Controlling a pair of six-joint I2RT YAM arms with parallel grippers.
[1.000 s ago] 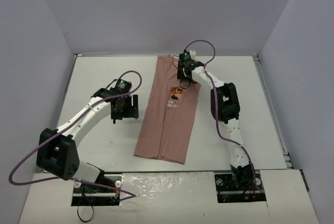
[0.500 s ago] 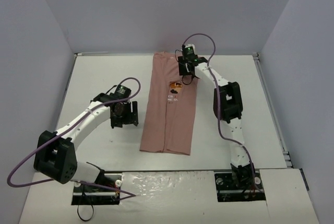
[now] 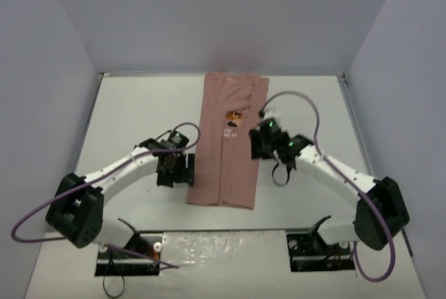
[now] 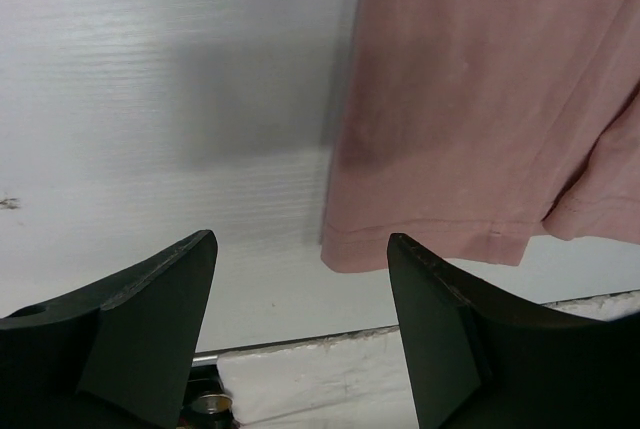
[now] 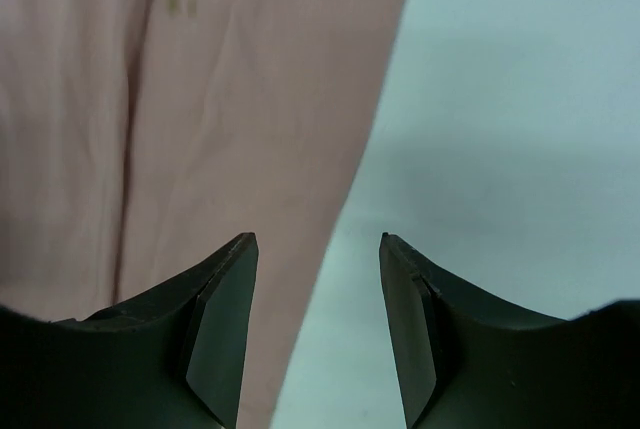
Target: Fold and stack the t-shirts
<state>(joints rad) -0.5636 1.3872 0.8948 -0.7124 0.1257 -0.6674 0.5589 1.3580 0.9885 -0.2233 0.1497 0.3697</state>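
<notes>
The dusty-pink t-shirt [image 3: 230,152] lies flat on the white table [image 3: 132,111], folded lengthwise into a long strip running from the back edge toward me. Its small print [image 3: 233,119] faces up. My left gripper [image 3: 175,173] is open just left of the shirt's near left corner, not touching it. In the left wrist view that hem corner of the t-shirt [image 4: 420,239] lies ahead of the gripper [image 4: 300,249]. My right gripper [image 3: 259,146] is open over the shirt's right edge at mid-length. In the right wrist view the gripper [image 5: 318,249] straddles the edge of the t-shirt [image 5: 250,99], holding nothing.
Grey walls [image 3: 56,48] close in the table on the left, back and right. A white padded strip [image 4: 330,369] runs along the near table edge, close to the left gripper. Purple cables [image 3: 293,97] loop above both arms.
The right arm has pulled back from the shirt's far collar end to its right edge at mid-length. The left gripper has moved nearer, toward the hem corner. The shirt now lies straighter.
</notes>
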